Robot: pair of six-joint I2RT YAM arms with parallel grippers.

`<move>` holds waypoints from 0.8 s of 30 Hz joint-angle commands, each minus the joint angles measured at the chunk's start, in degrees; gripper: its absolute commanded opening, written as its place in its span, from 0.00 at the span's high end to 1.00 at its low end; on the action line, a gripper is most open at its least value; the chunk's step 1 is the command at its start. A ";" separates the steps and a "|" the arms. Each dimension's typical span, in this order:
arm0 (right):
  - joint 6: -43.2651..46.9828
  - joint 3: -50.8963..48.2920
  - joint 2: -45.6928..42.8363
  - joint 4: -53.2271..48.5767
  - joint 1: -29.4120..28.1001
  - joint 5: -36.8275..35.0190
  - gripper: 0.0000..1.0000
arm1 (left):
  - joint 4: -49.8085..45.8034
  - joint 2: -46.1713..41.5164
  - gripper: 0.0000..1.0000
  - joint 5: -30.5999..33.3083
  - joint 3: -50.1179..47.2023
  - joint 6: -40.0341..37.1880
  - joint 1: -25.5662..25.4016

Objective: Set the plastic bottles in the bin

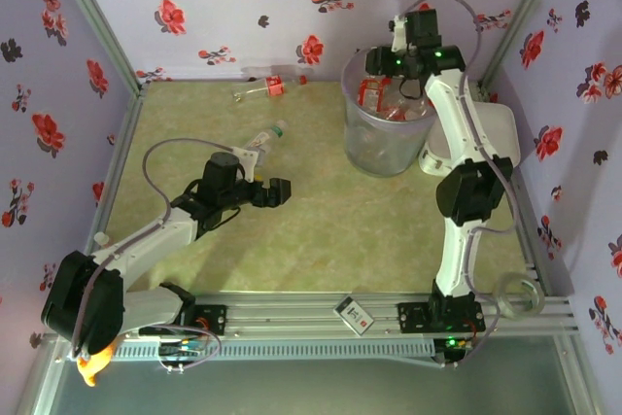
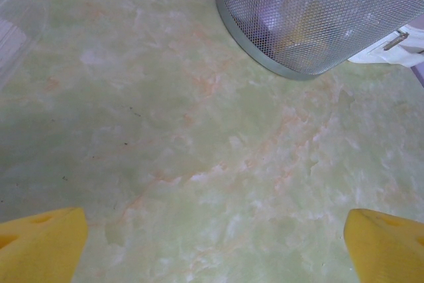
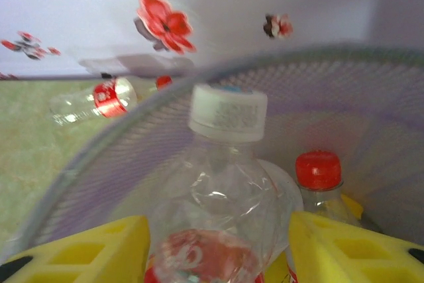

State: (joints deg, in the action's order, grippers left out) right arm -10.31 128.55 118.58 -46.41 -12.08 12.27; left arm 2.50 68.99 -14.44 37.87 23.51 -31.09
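The bin (image 1: 358, 143) is a tall round grey mesh bucket at the back right, with several bottles inside. My right gripper (image 1: 385, 65) hangs over its rim, shut on a clear white-capped bottle (image 3: 218, 190) with a red label, held upright between the yellow fingers (image 3: 93, 253). A red-capped bottle (image 3: 318, 171) stands in the bin (image 3: 371, 111) beside it. A red-labelled bottle (image 1: 264, 86) lies by the back wall, seen as bottle (image 3: 93, 101). Another clear bottle (image 1: 264, 138) lies just beyond my open left gripper (image 1: 269, 177). In the left wrist view that bottle (image 2: 16, 18) is at top left, the bin (image 2: 311, 18) at top right, and bare table lies between the gripper (image 2: 215, 243) fingers.
A flat white rounded-square lid (image 1: 496, 138) lies beside the bin on the right, its edge also visible as the lid (image 2: 397, 48). A small card (image 1: 355, 311) lies on the front rail. A yellow object (image 1: 89, 366) sits at the front left corner. Flowered walls enclose the table.
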 commanded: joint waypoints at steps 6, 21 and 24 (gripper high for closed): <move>-0.76 -13.90 -2.91 5.76 -1.44 -0.10 0.46 | -1.36 -0.28 0.00 0.02 2.06 -1.24 0.93; 0.81 -11.98 -15.38 4.79 -1.19 -0.85 0.09 | -16.76 10.04 0.00 5.94 19.88 -13.33 7.53; 0.68 -16.80 -20.76 6.38 -0.85 -0.71 0.07 | -19.07 15.07 0.00 6.11 25.14 -16.42 9.83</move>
State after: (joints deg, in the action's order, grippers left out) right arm -10.04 114.08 103.98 -40.88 -13.13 11.77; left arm -11.68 80.86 -9.91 59.22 12.69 -22.90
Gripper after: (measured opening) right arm 0.931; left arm 0.997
